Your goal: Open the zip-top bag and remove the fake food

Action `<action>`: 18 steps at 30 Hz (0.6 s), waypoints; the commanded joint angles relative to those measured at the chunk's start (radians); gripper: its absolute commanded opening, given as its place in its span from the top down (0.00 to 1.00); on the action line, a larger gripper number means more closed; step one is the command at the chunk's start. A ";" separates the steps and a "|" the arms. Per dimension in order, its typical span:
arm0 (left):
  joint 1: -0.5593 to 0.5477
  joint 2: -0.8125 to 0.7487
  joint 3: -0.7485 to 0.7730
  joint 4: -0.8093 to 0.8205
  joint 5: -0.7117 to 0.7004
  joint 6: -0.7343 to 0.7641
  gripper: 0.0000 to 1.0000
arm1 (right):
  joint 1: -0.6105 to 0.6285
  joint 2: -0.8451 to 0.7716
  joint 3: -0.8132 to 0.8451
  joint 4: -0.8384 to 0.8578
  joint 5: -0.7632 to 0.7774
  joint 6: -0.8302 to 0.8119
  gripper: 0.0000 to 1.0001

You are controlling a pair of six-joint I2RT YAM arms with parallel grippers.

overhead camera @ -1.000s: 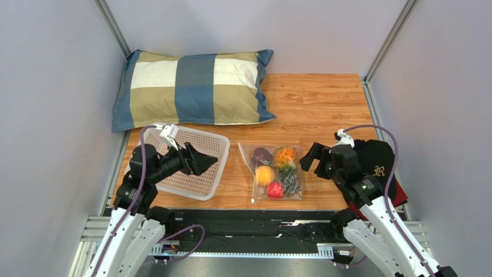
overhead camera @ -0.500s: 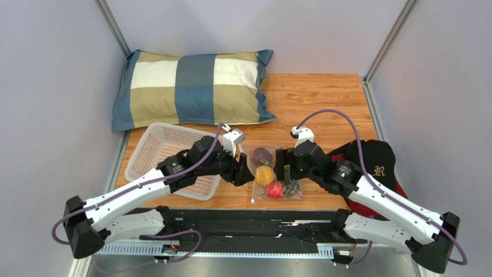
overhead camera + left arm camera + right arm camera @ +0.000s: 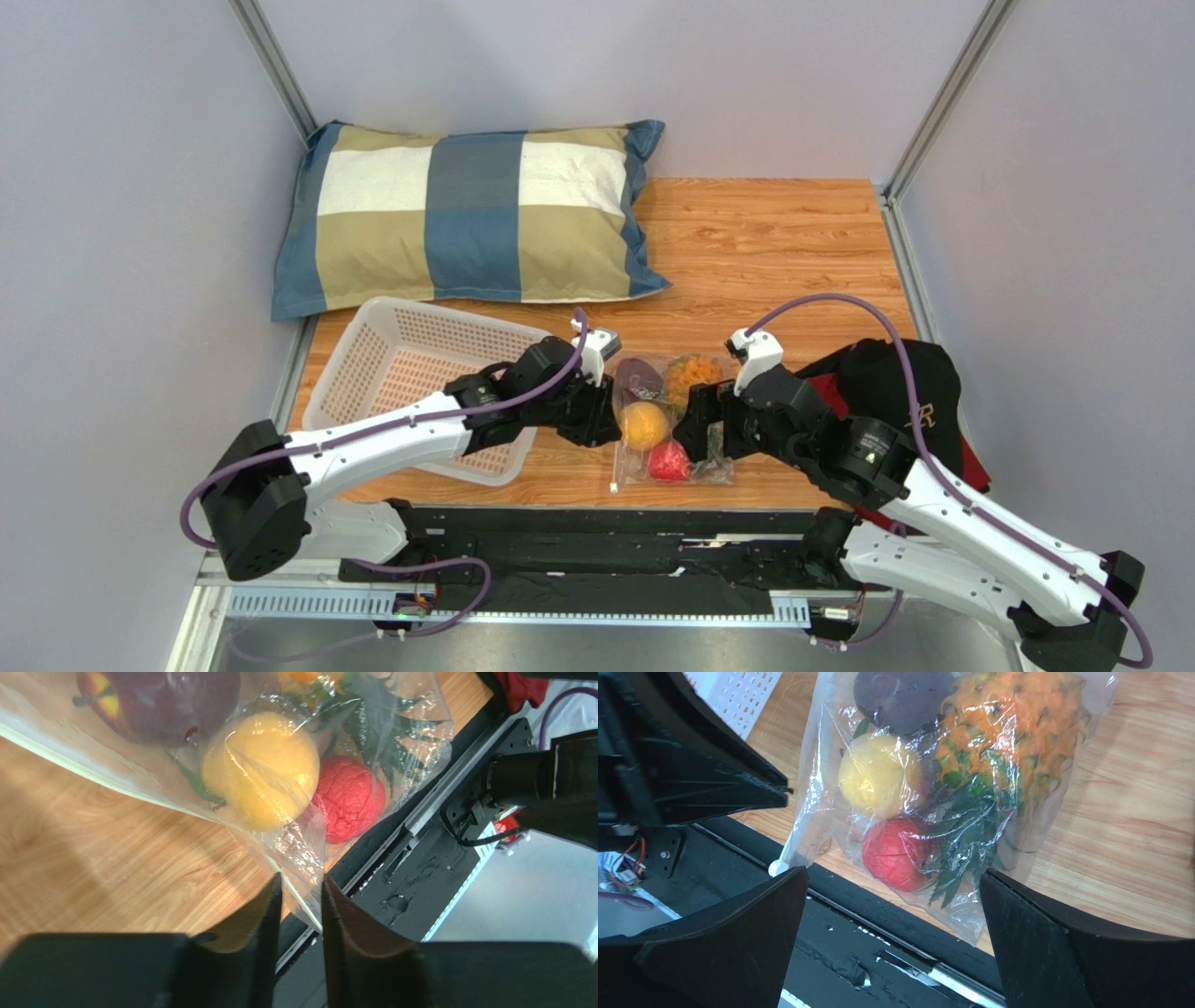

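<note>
The clear zip-top bag (image 3: 709,451) lies on the wood table near its front edge, between both grippers. Inside it is the fake food: a dark purple piece (image 3: 638,375), a yellow fruit (image 3: 644,424), a red berry (image 3: 669,461), an orange frilly piece (image 3: 1011,728) and green leaves (image 3: 966,840). My left gripper (image 3: 615,420) is at the bag's left edge. In the left wrist view the left gripper (image 3: 302,878) has a narrow gap, with the bag's corner (image 3: 309,882) in it. My right gripper (image 3: 892,875) stands wide open over the bag's near end, right of the white zip slider (image 3: 777,868).
A white perforated basket (image 3: 407,371) sits left of the bag under the left arm. A checked pillow (image 3: 470,210) lies at the back left. A black cap on red cloth (image 3: 912,399) sits at the right. The black front rail (image 3: 603,539) borders the table.
Both arms have reached in from the sides to the bag. The left gripper's jaws have narrowed around the bag's left corner. The right gripper's jaws have stayed wide.
</note>
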 commanded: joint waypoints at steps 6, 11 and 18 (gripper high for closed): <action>-0.006 0.133 0.013 0.116 -0.011 -0.031 0.74 | 0.014 -0.058 -0.122 0.026 0.116 0.251 0.02; -0.006 0.201 0.017 0.159 -0.028 -0.063 0.57 | 0.011 0.023 -0.160 0.012 0.227 0.359 0.00; -0.004 0.221 -0.018 0.186 -0.056 -0.078 0.50 | -0.127 0.139 -0.237 0.213 0.124 0.303 0.00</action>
